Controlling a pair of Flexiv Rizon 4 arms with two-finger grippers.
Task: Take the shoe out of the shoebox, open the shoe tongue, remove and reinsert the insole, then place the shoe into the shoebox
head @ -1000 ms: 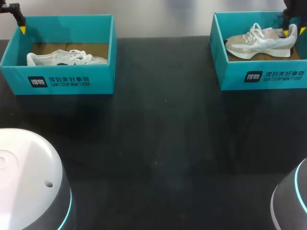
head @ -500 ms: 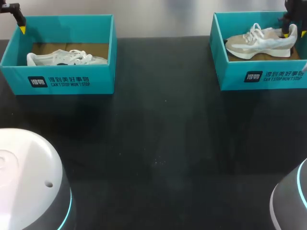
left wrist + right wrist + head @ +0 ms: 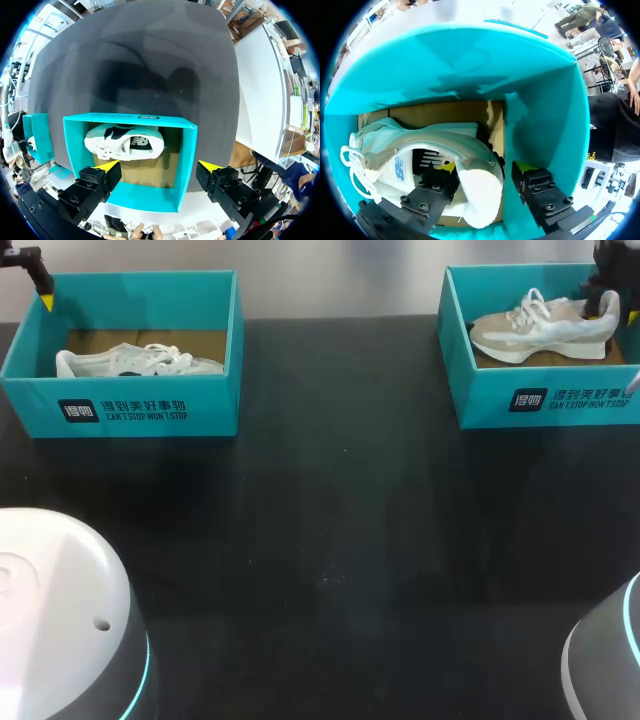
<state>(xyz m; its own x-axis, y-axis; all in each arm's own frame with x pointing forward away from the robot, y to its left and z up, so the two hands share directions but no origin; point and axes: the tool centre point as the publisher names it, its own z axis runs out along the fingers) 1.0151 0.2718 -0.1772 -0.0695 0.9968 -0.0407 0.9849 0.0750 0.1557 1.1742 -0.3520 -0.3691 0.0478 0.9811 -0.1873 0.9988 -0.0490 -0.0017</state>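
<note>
Two teal shoeboxes stand at the table's back corners. In the right shoebox [image 3: 482, 390] [image 3: 470, 65] a white and beige sneaker [image 3: 540, 326] [image 3: 395, 165] stands upright on brown paper. My right gripper [image 3: 608, 302] [image 3: 485, 167] straddles its heel: one finger [image 3: 437, 187] is inside the shoe, and the other [image 3: 535, 185] stands a little clear outside it, by the box wall. My left gripper [image 3: 45, 298] [image 3: 159, 165] hangs open behind the left shoebox [image 3: 150, 410] [image 3: 145, 195], above its back wall, holding nothing. Another pale sneaker [image 3: 135, 362] [image 3: 120, 145] lies in that box.
The black tabletop [image 3: 330, 540] runs between and in front of the two boxes. The rounded white bases of my arms [image 3: 60, 620] sit at the near corners. The right shoebox shows beside the left shoebox in the left wrist view.
My right gripper's fingers have spread apart at the sneaker's heel, and its outer yellow tip has slipped from the head view. The sneaker has barely shifted. The left arm has kept still.
</note>
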